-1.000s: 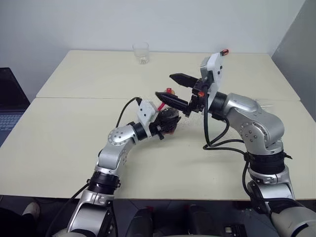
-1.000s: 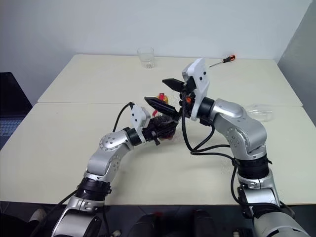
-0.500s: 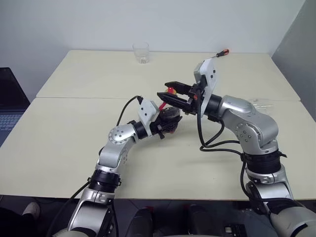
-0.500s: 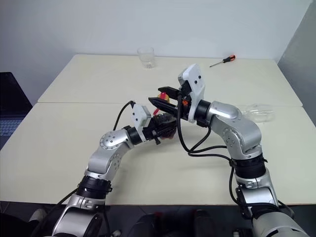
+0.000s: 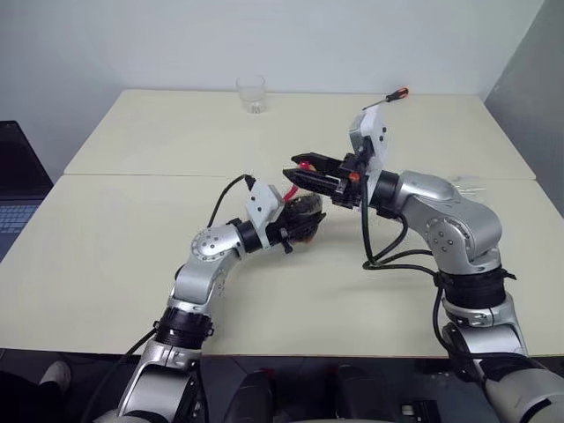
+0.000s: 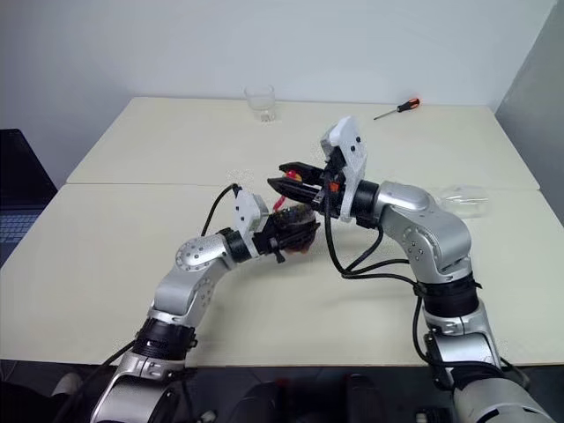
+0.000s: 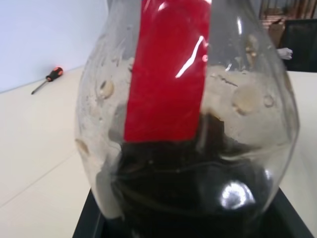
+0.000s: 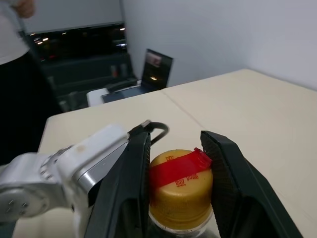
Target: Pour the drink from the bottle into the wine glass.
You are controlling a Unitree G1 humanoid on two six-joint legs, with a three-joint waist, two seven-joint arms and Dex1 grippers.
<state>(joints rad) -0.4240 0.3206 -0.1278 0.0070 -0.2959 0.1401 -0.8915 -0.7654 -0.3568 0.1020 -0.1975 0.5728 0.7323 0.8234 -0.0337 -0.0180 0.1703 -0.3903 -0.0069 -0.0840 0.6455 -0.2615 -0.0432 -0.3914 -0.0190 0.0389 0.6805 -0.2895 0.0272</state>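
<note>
My left gripper (image 5: 302,220) is shut on the bottle (image 5: 305,210), holding its clear rounded body above the middle of the table. The left wrist view shows the bottle's red label strip (image 7: 166,74) and the dark drink (image 7: 188,193) low in its body. My right gripper (image 5: 300,170) reaches in from the right, level with the neck. It is shut on the yellow cap (image 8: 181,186), one black finger (image 8: 133,178) on each side of it. A clear object (image 6: 462,199) lies on the table behind my right arm; I cannot tell whether it is the wine glass.
A short clear tumbler (image 5: 251,92) stands at the table's far edge. A screwdriver (image 5: 390,96) with a red handle lies at the far right. A seam (image 5: 132,175) splits the two cream tabletops. A dark laptop (image 5: 18,181) sits off the left side.
My right gripper was wide open around the bottle's neck; it has closed onto the cap. The left gripper and bottle have stayed put.
</note>
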